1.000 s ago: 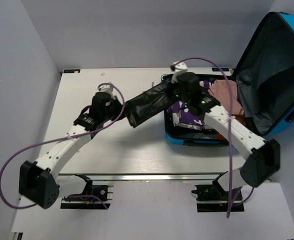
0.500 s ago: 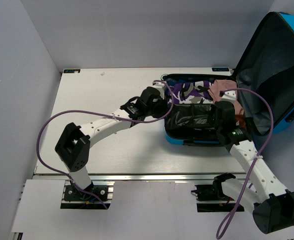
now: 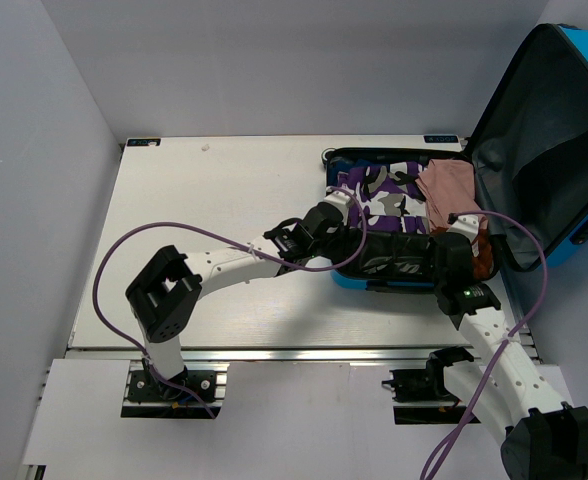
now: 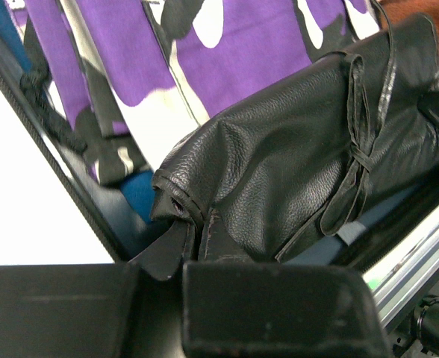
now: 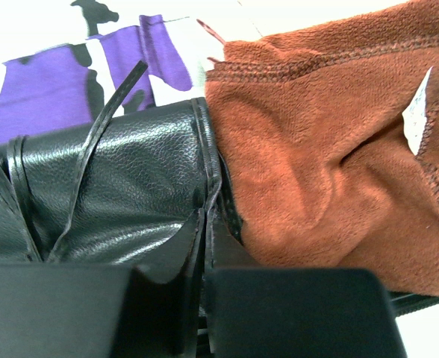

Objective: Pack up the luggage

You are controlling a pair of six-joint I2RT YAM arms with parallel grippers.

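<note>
Table [image 3: 204, 220], white: luggage [image 3: 539, 140] lies at its far right corner, open, blue shell down, grey-lined lid propped up to the right. Black leather garment [image 3: 394, 250] lies across the near side of the open half, thin ties trailing over it. Purple camouflage cloth [image 3: 384, 190] lies beyond it, pink cloth [image 3: 444, 185] to the right, rust fleece [image 5: 316, 164] against the garment's right end. Left gripper [image 4: 193, 246] is clenched on the garment's left edge by the zipper rim. Right gripper [image 5: 204, 246] is clenched on its right edge, touching the fleece.
</note>
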